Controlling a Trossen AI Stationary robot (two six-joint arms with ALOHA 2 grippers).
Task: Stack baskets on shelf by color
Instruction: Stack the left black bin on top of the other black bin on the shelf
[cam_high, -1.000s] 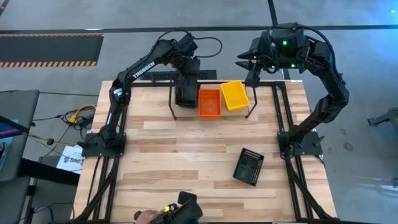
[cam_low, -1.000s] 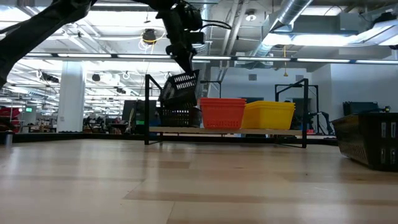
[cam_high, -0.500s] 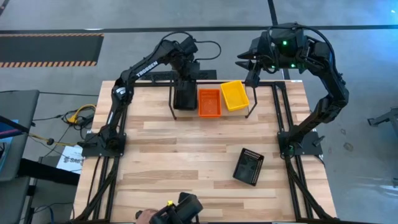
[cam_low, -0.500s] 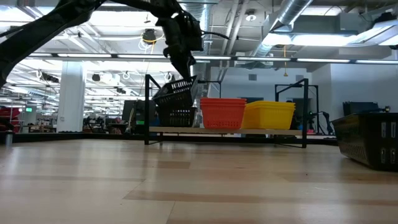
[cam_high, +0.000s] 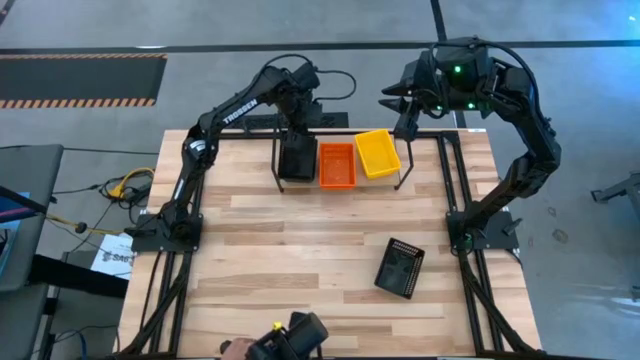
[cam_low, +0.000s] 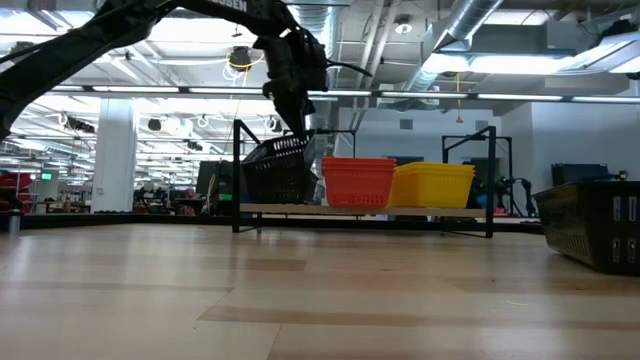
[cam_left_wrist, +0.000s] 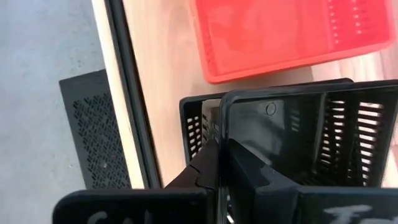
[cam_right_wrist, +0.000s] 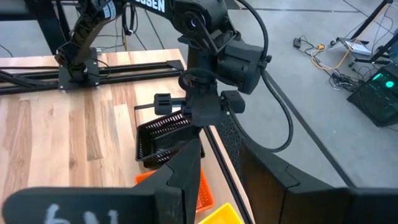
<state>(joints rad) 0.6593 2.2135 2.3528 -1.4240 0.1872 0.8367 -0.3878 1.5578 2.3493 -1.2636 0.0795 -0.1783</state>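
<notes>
And down it comes: the black basket (cam_low: 278, 170) that hung tilted above the shelf (cam_high: 340, 186) a second ago has now sunk onto the black stack at the shelf's left end, nearly level. The left end effector (cam_low: 296, 118) stays clenched on the black basket's rim, at the far edge of the counter (cam_high: 320, 250). Beside it sit the red-orange baskets (cam_high: 337, 164) and, touching them, the yellow baskets (cam_high: 376, 153). By my reckoning, only letting go remains here. One more black basket (cam_high: 401, 268) lies alone on the counter. The right end effector (cam_high: 392, 100) waits raised beyond the shelf, apparently partly open and empty.
</notes>
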